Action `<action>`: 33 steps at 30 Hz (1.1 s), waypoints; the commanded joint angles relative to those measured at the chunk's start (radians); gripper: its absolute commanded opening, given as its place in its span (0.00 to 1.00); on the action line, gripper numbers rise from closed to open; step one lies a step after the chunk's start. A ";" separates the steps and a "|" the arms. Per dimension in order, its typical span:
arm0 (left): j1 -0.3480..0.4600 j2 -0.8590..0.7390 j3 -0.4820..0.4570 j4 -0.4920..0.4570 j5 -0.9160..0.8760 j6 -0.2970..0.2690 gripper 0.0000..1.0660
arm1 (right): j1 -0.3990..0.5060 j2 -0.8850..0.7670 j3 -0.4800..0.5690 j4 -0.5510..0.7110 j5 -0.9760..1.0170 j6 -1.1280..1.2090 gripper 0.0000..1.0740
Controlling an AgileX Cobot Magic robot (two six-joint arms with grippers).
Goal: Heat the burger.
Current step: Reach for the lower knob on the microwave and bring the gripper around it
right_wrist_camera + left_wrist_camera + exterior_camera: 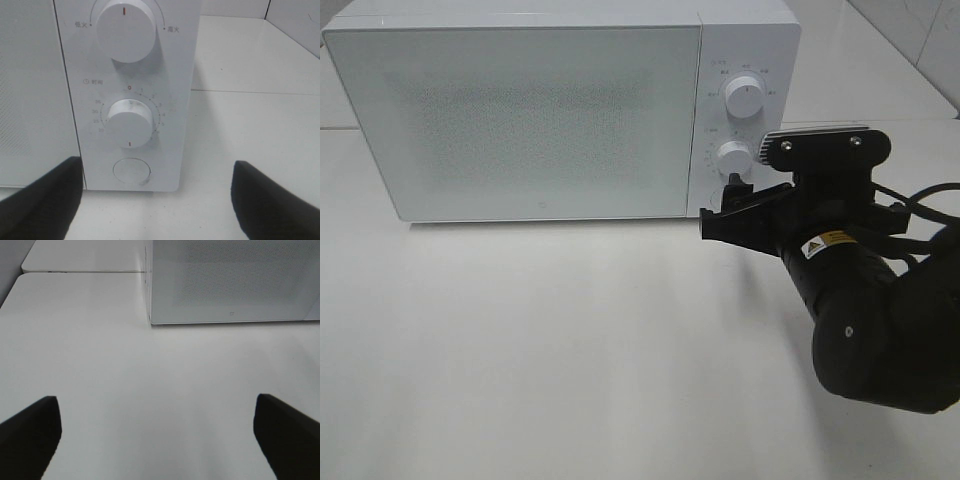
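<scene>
The burger is out of view in every frame. The white microwave point(540, 110) stands at the back of the table with its frosted door shut. My right gripper point(732, 192) is open, just in front of the control panel below the lower timer knob point(733, 157). In the right wrist view the right gripper point(157, 167) has its dark fingers point(47, 200) spread wide and holds nothing. There the timer knob point(129, 122) has its red mark pointing down, away from 0. My left gripper point(157, 402) is open and empty over bare table, facing the microwave's left corner point(150, 320).
The upper power knob point(745, 98) sits above the timer knob, and a round door button point(131, 170) sits below it. The white table point(570, 340) stretches in front of the microwave. A table seam and edge point(80, 271) lie behind the microwave's left side.
</scene>
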 commanded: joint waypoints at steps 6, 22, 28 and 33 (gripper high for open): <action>0.006 -0.027 0.003 -0.008 -0.007 0.000 0.94 | -0.063 0.074 -0.116 -0.053 -0.070 -0.014 0.71; 0.006 -0.027 0.003 -0.008 -0.007 0.000 0.94 | -0.097 0.198 -0.253 -0.109 -0.039 -0.009 0.71; 0.006 -0.027 0.003 -0.008 -0.007 0.000 0.94 | -0.114 0.223 -0.286 -0.109 -0.026 0.007 0.71; 0.006 -0.027 0.003 -0.008 -0.007 0.000 0.94 | -0.134 0.223 -0.286 -0.140 -0.020 0.044 0.71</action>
